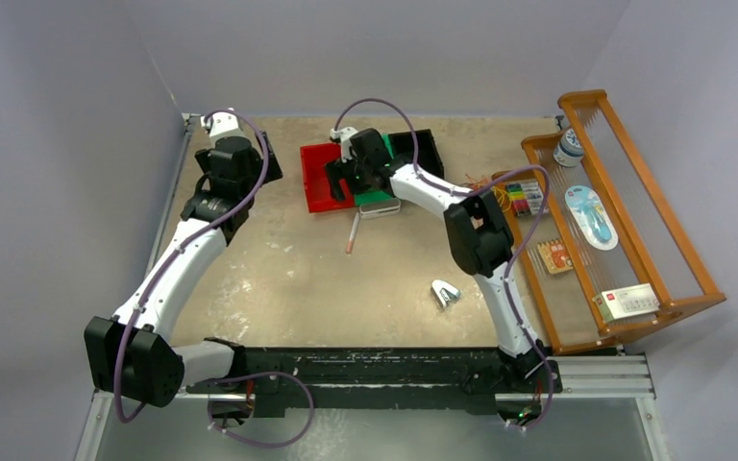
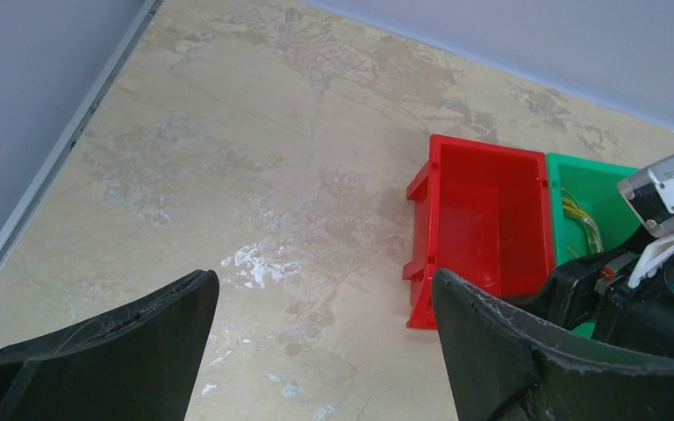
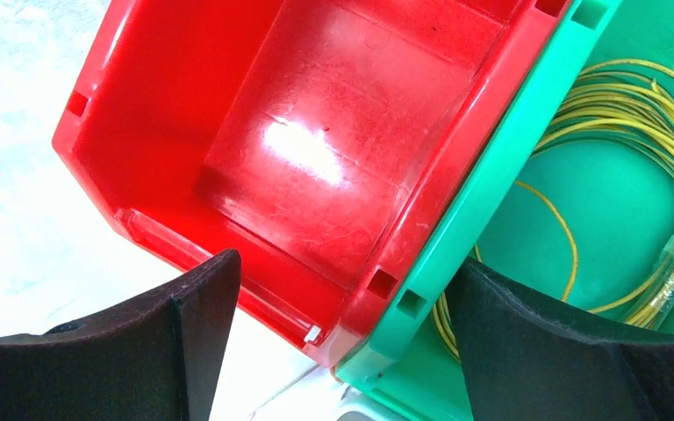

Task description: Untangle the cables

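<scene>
A coil of thin yellow cable (image 3: 645, 110) lies inside the green bin (image 3: 509, 167); the left wrist view also shows this yellow cable (image 2: 579, 215). My right gripper (image 3: 342, 324) hangs open over the shared edge of the empty red bin (image 3: 333, 140) and the green bin, with one finger over each side and nothing held. From above, the right gripper (image 1: 348, 176) is over these bins. My left gripper (image 2: 325, 333) is open over bare table to the left of the red bin (image 2: 483, 219). Thin orange and yellow wires (image 1: 495, 184) lie by the wooden rack.
A black bin (image 1: 425, 146) stands to the right of the green bin (image 1: 377, 200). A pen-like stick (image 1: 353, 233) and a small stapler (image 1: 445, 293) lie mid-table. The wooden rack (image 1: 634, 240) on the right holds small items. Walls close the left and back sides.
</scene>
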Robot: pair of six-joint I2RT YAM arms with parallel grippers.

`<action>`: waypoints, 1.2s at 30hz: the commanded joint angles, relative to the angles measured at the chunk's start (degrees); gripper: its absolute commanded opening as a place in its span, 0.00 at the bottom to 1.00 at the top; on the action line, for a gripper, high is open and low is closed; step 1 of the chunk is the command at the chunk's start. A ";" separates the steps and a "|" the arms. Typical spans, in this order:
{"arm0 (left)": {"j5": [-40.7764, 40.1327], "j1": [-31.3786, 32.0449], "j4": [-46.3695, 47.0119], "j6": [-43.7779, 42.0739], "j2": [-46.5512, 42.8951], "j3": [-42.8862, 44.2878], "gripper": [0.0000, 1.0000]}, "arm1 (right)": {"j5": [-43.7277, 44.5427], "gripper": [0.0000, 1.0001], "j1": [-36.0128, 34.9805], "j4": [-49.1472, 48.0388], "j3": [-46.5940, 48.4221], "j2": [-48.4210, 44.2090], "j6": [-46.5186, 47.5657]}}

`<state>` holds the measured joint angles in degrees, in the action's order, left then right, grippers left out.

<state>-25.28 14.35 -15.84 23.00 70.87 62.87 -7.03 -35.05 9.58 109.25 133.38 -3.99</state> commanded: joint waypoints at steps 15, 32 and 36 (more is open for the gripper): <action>-0.44 -2.63 0.38 0.55 -0.67 2.24 0.91 | 28.10 0.92 7.49 -15.94 -33.80 -40.80 -8.53; -0.66 -2.66 0.11 0.37 -0.11 2.34 0.91 | 22.87 0.99 20.97 0.59 -39.53 -40.65 -1.91; -0.50 -2.66 0.25 0.37 -0.18 2.26 0.91 | 23.64 0.99 21.12 2.94 -37.37 -36.79 -0.34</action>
<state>-25.41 12.05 -16.53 23.03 70.87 62.89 16.95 -14.17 9.76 68.53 94.00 -7.53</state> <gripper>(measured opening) 0.908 0.991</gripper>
